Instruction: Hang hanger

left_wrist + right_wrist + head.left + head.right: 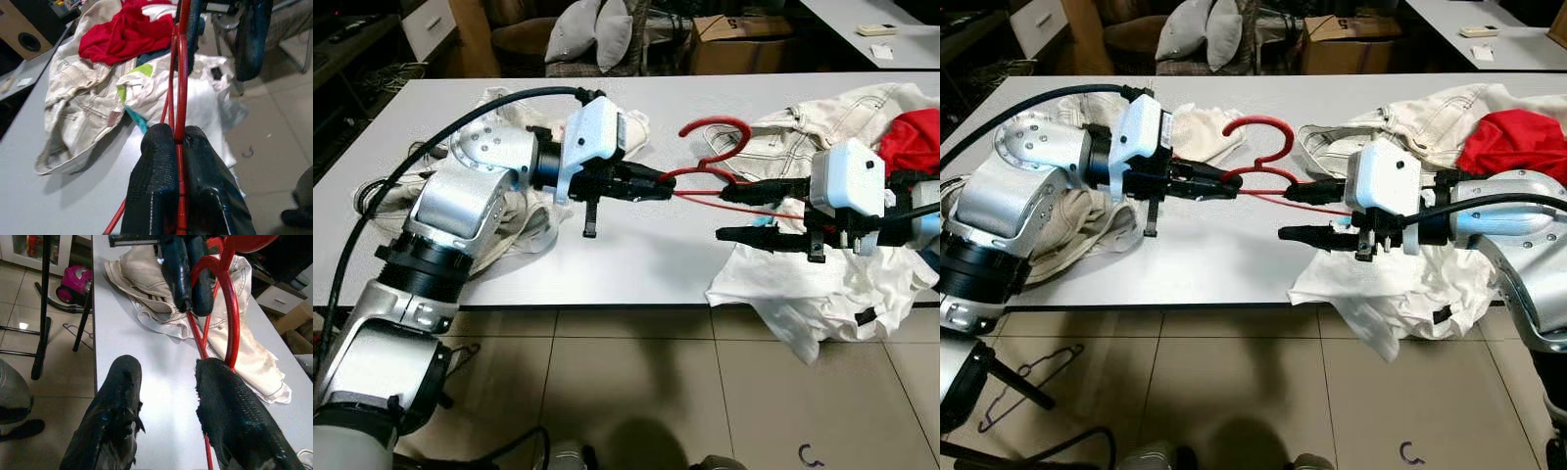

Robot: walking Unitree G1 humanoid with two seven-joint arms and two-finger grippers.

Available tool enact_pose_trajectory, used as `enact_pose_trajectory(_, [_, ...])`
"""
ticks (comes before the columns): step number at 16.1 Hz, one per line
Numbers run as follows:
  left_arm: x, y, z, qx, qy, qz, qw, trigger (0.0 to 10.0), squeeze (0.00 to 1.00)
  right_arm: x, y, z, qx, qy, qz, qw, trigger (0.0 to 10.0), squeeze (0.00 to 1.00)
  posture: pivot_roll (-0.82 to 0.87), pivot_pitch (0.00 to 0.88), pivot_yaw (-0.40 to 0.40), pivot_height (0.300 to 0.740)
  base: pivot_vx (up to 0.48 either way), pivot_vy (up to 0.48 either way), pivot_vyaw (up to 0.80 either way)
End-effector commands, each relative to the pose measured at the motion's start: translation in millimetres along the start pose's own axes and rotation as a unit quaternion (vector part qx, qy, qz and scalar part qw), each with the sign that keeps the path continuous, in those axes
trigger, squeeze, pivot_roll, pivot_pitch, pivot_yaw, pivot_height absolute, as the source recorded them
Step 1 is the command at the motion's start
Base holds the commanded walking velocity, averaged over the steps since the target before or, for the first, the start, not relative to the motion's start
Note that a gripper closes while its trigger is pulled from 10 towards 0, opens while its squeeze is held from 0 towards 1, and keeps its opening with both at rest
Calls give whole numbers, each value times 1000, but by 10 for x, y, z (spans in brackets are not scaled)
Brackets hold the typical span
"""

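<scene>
Left end effector (651,184) is clenched on the red hanger (710,162), holding it well above the surface (636,255) between two clothing piles. Right end effector (744,211) has its fingers spread, one finger against the hanger's wire. Hanging looks barely begun: the hanger is lifted, no rail in sight. Bare surface lies below; its front edge is near, floor beyond.

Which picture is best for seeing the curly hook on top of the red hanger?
The right eye view: the red hanger shows its whole hook above the table, held by the left gripper. The left eye view shows it nearly as well. The wrist views show mostly thin red bars between black fingers.
</scene>
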State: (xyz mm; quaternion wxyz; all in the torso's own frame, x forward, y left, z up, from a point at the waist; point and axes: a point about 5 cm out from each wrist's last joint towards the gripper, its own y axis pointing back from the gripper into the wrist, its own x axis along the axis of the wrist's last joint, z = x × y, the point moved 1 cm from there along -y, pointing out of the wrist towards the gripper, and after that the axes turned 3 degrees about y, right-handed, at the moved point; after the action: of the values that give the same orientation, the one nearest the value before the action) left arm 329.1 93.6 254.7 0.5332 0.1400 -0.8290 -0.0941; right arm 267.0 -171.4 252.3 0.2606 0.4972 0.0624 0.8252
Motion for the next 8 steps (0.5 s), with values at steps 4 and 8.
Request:
enact_pose_trajectory(4, [-121, 62, -84, 30, -32, -60, 997, 0, 0, 159, 247, 19, 7, 11, 14, 1000, 10000, 0, -159, 0, 50, 740, 0, 0, 0])
enact_pose_trajectory(8, [-161, 62, -83, 37, -47, -61, 996, 0, 0, 169, 423, 106, -10, 18, -12, 1000, 10000, 384, -168, 0, 50, 740, 0, 0, 0])
